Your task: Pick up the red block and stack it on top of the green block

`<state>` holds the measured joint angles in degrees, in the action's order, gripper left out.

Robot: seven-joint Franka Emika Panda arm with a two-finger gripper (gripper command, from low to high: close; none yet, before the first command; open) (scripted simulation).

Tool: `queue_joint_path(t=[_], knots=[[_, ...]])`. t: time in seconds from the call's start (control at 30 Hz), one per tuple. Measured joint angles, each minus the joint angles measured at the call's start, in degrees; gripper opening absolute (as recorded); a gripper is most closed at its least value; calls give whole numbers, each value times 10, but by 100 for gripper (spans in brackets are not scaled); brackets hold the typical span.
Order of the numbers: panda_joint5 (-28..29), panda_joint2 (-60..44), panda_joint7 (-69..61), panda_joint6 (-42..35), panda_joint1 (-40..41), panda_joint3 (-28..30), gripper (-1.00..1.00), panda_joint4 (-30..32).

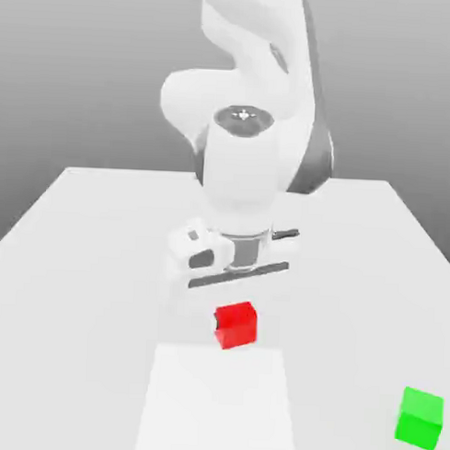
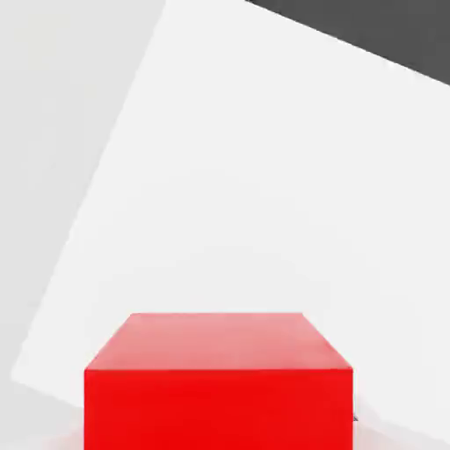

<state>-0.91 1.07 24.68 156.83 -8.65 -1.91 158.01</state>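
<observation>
I am in the carrying step: my pincer [image 1: 234, 280] holds the red block [image 1: 235, 323], which is up off the table [image 1: 69, 286]. My pincer is closed on the block. Next I should carry the block over to the green block. The green block [image 1: 420, 418] lies well apart from the red block.

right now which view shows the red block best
The hand view: the red block sits large and close, its top and one side face plain, though the frame's edge cuts it off. The exterior view shows the whole block, small, in the air, held between the fingers of the arm's hand.
</observation>
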Motion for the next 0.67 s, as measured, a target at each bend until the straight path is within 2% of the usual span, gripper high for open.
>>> queue_joint_path(t=[0.33, 0.47, 0.5, 0.67], knots=[[35, -111, 37, -97, -120, -72, -100, -208], [63, -185, 58, -48, -141, -67, -100, -231], [69, -203, 63, -32, -145, -63, 100, -233], [69, -203, 63, -32, -145, -63, 100, -233]])
